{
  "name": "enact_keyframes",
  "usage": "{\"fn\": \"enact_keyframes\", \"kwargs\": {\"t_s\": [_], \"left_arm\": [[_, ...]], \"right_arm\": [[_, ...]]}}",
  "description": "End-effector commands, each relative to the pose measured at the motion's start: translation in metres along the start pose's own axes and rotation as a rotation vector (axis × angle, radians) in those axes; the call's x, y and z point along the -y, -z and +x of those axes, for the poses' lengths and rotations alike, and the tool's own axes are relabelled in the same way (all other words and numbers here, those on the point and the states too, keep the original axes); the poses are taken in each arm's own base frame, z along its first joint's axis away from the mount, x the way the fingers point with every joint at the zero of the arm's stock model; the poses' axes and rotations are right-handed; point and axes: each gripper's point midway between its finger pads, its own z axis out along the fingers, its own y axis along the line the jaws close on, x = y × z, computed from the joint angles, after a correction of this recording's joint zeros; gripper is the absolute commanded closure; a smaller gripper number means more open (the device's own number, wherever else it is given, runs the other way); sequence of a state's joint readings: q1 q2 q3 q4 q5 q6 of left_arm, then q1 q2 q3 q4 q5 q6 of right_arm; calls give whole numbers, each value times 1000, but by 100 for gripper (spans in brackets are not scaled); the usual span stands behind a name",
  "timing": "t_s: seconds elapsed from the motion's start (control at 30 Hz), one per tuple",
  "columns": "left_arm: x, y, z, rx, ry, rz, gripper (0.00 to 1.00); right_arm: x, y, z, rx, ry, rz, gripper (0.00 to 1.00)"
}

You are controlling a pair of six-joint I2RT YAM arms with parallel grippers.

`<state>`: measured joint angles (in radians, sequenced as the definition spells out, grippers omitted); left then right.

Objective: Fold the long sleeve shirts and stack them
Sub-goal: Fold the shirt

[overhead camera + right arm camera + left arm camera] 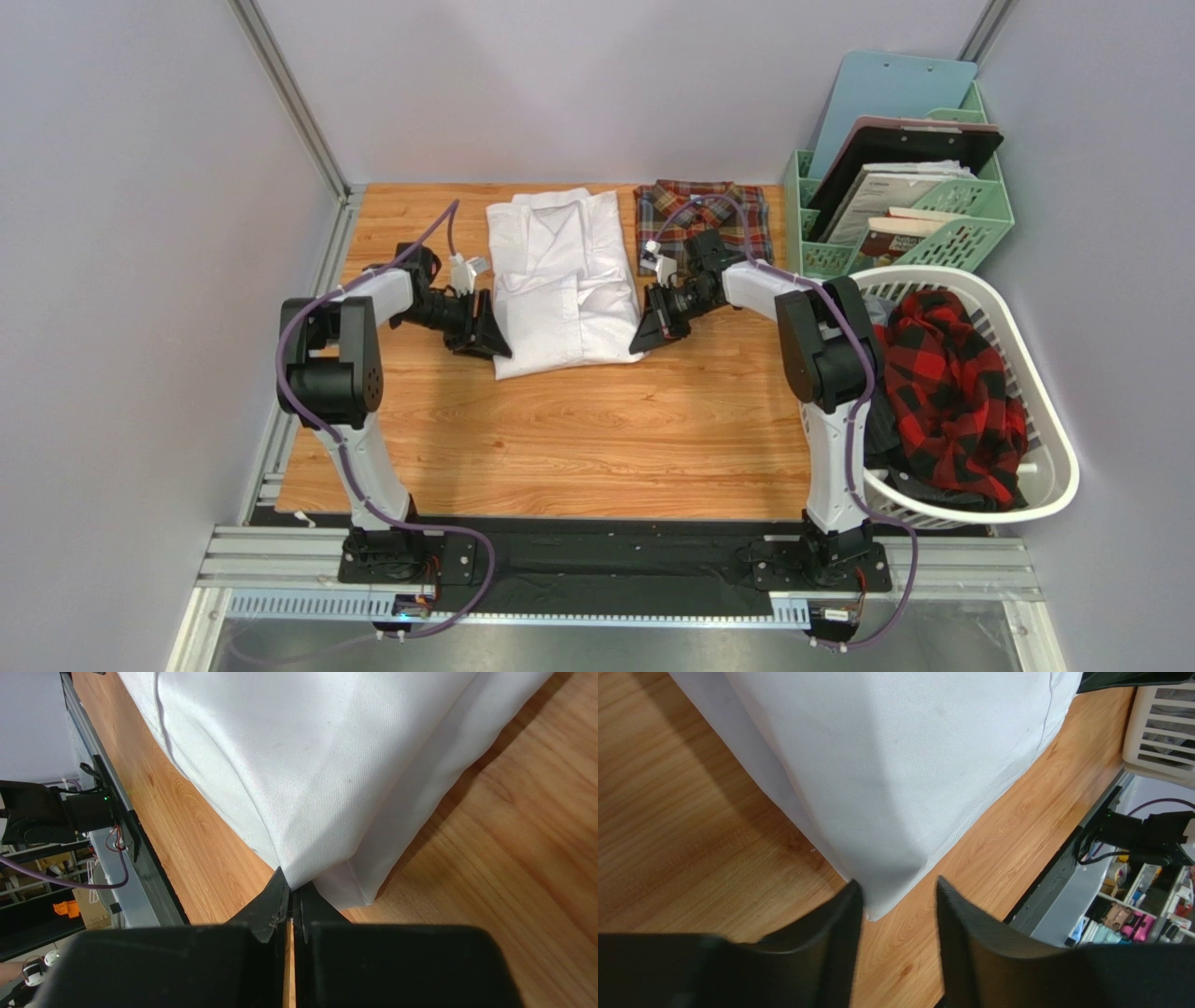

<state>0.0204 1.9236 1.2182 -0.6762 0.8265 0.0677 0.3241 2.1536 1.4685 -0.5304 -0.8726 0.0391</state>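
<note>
1. The white shirt (561,280) lies flat on the wooden bench (561,434), in the far middle part, with its collar toward the back wall and its sides folded inward into a long block
2. The plaid shirt (706,213) sits folded just to the right of the white one, against the far edge of the bench; the right arm's wrist passes over its near edge
3. The left claw (899,889) is low at the near left corner of the white shirt. Its two fingers stand apart, and bare wood shows between them. The tip of the cloth corner reaches into the gap and touches one finger, but it is not pinched
4. The right claw (291,892) is at the near right corner of the white shirt. It is clenched, with its fingertips pressed together on a small ridge of white cloth that rises into them from the folded edge
5. A white laundry basket (1045,462) stands off the right side of the bench and holds a red and black checked garment (954,392)
6. Behind the basket, a green organiser (968,217) holds clipboards (898,105) and papers
</note>
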Motion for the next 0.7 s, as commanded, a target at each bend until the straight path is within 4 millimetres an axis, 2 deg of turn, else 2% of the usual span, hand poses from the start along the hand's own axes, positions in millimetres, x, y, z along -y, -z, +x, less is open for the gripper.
{"fn": "enact_keyframes", "kwargs": {"t_s": [0.0,0.1,0.13,0.17,0.33,0.43,0.47,0.5,0.53,0.57,0.6,0.63,0.67], "left_arm": [[10,-2,0,-16,-5,-50,65],[5,1,7,-43,20,-111,94],[2,3,14,-65,33,-133,99],[1,6,17,-71,26,-149,100],[0,10,40,-146,22,-159,100],[0,12,40,-138,3,-163,100],[1,12,39,-134,-5,-158,100],[5,13,38,-128,-13,-139,98],[8,13,36,-123,-23,-125,95],[13,16,34,-112,-41,-115,86],[17,20,31,-102,-81,-100,82],[20,24,30,-96,-103,-99,75],[27,32,25,-67,-151,-104,72]], "right_arm": [[0,3,5,-13,-27,21,100],[-5,4,19,-57,-52,8,100],[-7,4,23,-70,-51,4,100],[-9,4,33,-98,-74,2,100],[-21,6,59,-140,-85,-13,100],[-25,10,60,-127,-82,-10,99],[-26,12,58,-120,-74,-6,93],[-30,15,53,-104,-57,-6,77],[-32,19,49,-96,-48,-7,66],[-33,25,53,-115,-34,-6,60],[-39,32,50,-111,-19,-8,52],[-41,41,44,-96,0,-3,51],[-46,49,47,-107,-4,-1,50]]}}
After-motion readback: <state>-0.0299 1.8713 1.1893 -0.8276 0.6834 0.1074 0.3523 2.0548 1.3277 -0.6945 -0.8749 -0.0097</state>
